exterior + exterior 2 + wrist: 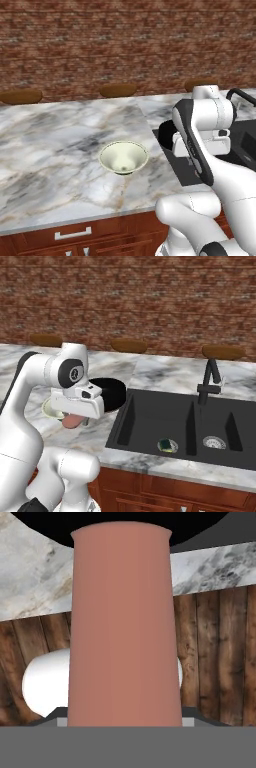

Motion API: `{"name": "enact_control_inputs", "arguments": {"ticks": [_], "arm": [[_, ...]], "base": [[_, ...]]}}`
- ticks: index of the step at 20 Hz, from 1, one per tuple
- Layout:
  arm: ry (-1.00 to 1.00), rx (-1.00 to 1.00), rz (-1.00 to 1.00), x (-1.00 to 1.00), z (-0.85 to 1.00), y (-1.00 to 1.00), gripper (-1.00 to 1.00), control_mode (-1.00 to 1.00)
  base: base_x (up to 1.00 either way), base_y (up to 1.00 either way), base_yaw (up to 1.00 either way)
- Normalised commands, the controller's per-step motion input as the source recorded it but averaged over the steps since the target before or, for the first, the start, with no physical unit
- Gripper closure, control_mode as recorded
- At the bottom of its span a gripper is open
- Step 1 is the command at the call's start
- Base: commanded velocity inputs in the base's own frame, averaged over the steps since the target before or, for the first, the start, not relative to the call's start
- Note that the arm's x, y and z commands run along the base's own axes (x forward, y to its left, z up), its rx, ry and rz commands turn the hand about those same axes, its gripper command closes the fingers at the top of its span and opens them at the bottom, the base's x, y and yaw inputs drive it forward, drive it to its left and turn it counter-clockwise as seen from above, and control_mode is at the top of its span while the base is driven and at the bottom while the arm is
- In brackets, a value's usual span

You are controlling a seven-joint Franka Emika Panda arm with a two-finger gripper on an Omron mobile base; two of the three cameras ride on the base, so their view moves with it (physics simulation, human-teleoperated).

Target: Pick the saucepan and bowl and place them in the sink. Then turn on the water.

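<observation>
Pincer [75, 415] clamped on the pink handle of the saucepan [107, 392], gripped far out along that handle, as seen close up in the hand view with the handle [124, 627] running straight away toward the black body. Pan carried in the air, level or nearly so, just left of the sink [180, 426] and hanging over the marble surface [165, 373] at the basin's near-left edge, not yet over the basin itself. Risk from here, as a judgement: a long lever with the heavy end far from the grip, so a quick swing could twist the handle between the fingers and tip the pan downward. Possible knock of the pan's rim against the sink wall if lowered too early, before clearing the edge. Faucet [208, 381] standing well to the right, apart from the pan, little danger there for now. Bowl [123, 157] sitting upright on the surface to the left of the arm, close behind the elbow's sweep; a careless swing back could nudge it. A small green thing [167, 445] lying on the floor of the left basin, perhaps under the landing spot.
</observation>
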Motion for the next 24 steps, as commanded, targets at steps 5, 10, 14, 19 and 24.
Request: {"name": "enact_control_inputs", "arguments": {"ticks": [5,10,14,19,24], "arm": [[0.00,0.00,0.00,0.00,0.00,0.00,1.00,1.00],[0.00,0.00,0.00,0.00,0.00,0.00,1.00,1.00],[0.00,0.00,0.00,0.24,-0.01,0.00,1.00,-1.00],[0.00,0.00,-0.01,0.58,-0.10,-0.19,1.00,-1.00],[0.00,0.00,-0.08,0.64,-0.16,-0.35,1.00,-1.00]], "base": [[0.00,0.00,0.00],[0.00,0.00,0.00],[0.00,0.00,0.00],[0.00,0.00,0.00],[0.00,0.00,0.00]]}}
